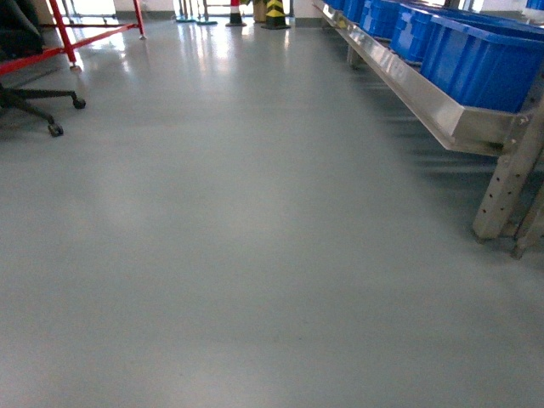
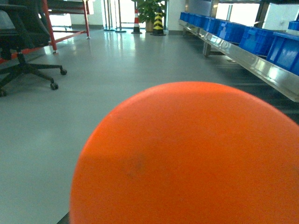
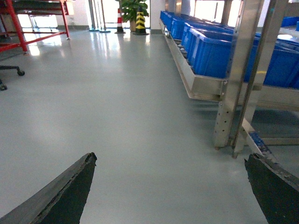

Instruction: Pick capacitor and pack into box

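The capacitor (image 2: 187, 154) is a smooth orange rounded shape that fills most of the left wrist view, held up well above the grey floor. It hides the left gripper's fingers, which grip it from behind. In the right wrist view my right gripper (image 3: 170, 191) is open, its two dark fingertips (image 3: 70, 196) wide apart over bare floor with nothing between them. The box is out of view. The head view shows neither gripper.
A steel rack (image 1: 442, 119) with several blue bins (image 1: 480, 64) runs along the right; its legs (image 3: 229, 107) stand close to my right gripper. An office chair (image 2: 23, 46) and a red frame (image 1: 68, 34) are at the left. A striped post (image 1: 274, 13) stands far ahead.
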`<state>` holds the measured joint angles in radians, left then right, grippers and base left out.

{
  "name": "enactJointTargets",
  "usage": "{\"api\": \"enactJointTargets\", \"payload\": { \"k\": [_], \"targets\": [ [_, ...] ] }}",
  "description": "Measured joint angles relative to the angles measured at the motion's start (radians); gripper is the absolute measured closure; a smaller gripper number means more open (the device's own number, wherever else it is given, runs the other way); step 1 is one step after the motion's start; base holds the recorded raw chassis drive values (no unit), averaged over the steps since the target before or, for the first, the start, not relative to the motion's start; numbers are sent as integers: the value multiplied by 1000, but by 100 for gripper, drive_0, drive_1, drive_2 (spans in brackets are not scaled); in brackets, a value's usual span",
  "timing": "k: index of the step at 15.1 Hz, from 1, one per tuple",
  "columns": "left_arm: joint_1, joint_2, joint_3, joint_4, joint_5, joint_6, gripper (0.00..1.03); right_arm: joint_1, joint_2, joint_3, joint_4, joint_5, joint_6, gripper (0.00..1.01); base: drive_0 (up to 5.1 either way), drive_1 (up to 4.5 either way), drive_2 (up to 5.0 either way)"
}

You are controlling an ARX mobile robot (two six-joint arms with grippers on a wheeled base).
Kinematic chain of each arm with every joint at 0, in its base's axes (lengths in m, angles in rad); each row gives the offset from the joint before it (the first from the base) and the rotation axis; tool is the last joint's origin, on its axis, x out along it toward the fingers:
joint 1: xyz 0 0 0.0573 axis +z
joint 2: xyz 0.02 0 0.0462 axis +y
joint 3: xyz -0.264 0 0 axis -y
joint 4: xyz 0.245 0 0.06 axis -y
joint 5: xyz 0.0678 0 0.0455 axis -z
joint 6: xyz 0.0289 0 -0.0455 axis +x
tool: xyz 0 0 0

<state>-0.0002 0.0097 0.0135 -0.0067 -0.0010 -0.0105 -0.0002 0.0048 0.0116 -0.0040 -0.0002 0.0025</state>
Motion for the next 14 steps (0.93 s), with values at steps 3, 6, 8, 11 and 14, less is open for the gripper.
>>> {"api": "enactJointTargets", "payload": {
  "k": [3, 6, 8, 11, 14],
  "targets": [
    [0, 0, 0, 1, 0, 0, 59, 0, 0, 0, -2, 0, 0, 3, -498, 234, 234],
    [0, 0, 0, 1, 0, 0, 59, 0, 0, 0, 1, 0, 0, 3, -495, 236, 236],
    [0, 0, 0, 2, 0, 0, 59, 0, 0, 0, -1, 0, 0, 3, -486, 346, 132],
    [0, 0, 0, 0, 0, 0, 59, 0, 0, 0, -1, 0, 0, 3, -466, 368, 146],
    [0, 0, 0, 2, 0, 0, 59, 0, 0, 0, 0, 0, 0, 3, -495, 338, 117]
  ]
}}
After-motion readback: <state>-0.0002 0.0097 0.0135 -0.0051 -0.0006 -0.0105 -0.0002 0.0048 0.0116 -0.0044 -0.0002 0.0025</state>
